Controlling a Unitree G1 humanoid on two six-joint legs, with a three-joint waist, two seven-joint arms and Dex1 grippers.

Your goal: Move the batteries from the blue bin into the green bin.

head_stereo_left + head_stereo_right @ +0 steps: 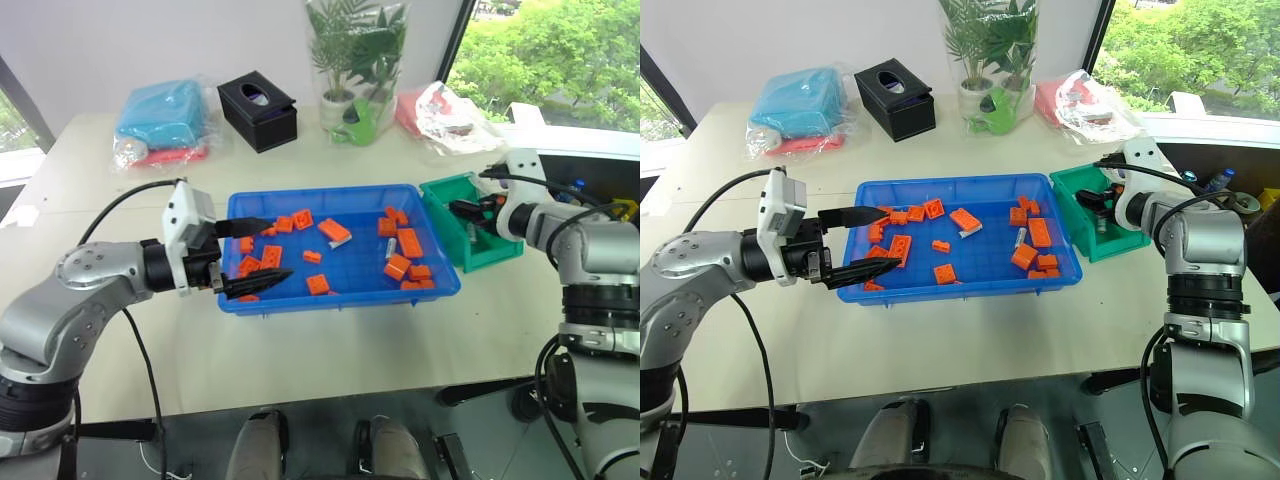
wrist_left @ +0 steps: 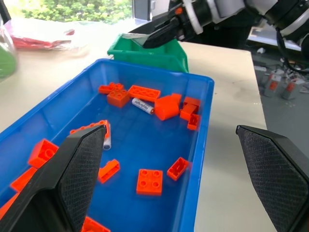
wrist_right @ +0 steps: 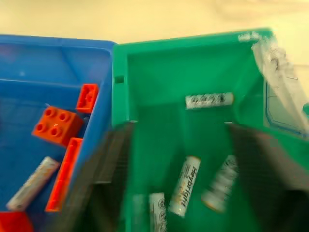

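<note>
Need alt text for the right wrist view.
Open jaws of the right gripper hang over the small teal-green plastic bin holding several silver-grey cylindrical batteries. Beside it, one battery lies among orange plastic blocks in the bright-blue plastic tray.

I see a pale table [image 1: 330, 345]: blue bin [image 1: 335, 290] centre, green bin [image 1: 490, 255] touching its right, black box [image 1: 258, 110] upper centre.

We're looking down into the green bin [image 3: 159, 82], where several batteries [image 3: 184, 192] lie loose, one [image 3: 209, 100] near its far wall. Our right gripper's [image 3: 176, 159] fingers [image 3: 112, 154] stand wide apart over them. Just beside it, the blue bin [image 3: 53, 67] holds orange blocks [image 3: 57, 124] and another battery [image 3: 33, 182].
</note>
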